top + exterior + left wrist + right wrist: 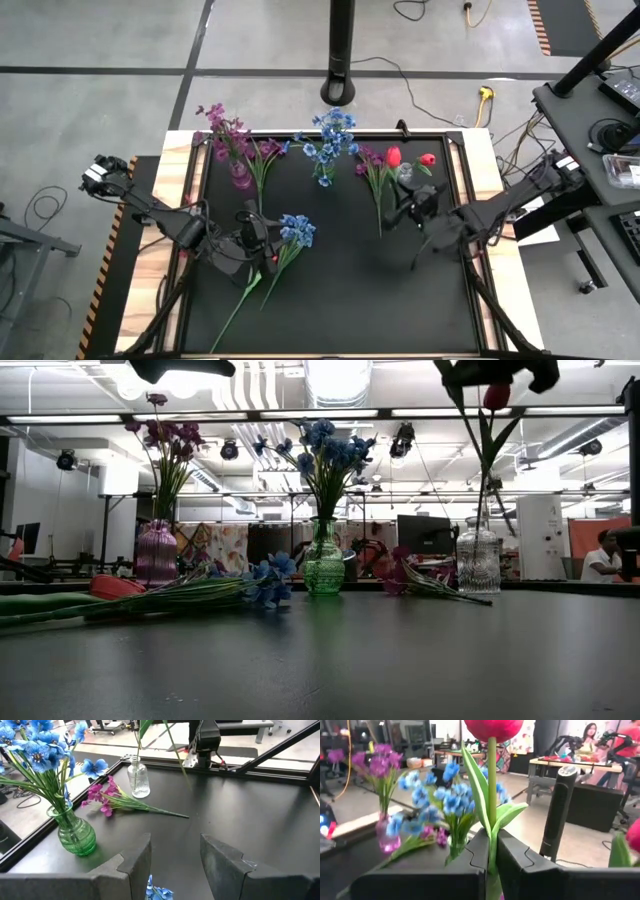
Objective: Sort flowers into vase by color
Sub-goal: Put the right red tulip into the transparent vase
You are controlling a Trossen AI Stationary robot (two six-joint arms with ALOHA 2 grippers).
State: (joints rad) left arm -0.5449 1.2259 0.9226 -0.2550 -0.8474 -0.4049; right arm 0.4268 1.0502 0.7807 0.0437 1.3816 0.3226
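Black matting covers the table (pixel 330 300), which carries three vases along its far edge. Purple vase (pixel 239 175) on the left holds purple-magenta sprays. Green vase (pixel 324 178) at centre holds blue sprays (pixel 331 135). Clear vase (pixel 405 174) on the right holds one red tulip (pixel 428 159).

Progress judgement: the sort is partly complete. Each vase already contains stems of one colour.

Remaining items:
- Blue spray (pixel 296 230), lying flat on the matting at front left, with long green stems trailing toward the front edge.
- Purple-magenta spray (pixel 372 165), lying flat just beside the clear vase.
- Second red tulip (pixel 491 728), now in transfer.

Right gripper (pixel 492 851) is clamped on the stem of the second red tulip, held upright above the clear vase. Insertion appears to be the step in hand.

Left gripper (pixel 172 857) hovers over the loose blue spray with its fingers apart, holding nothing.

No brand, label or legible writing is visible on the vases, table or arms.
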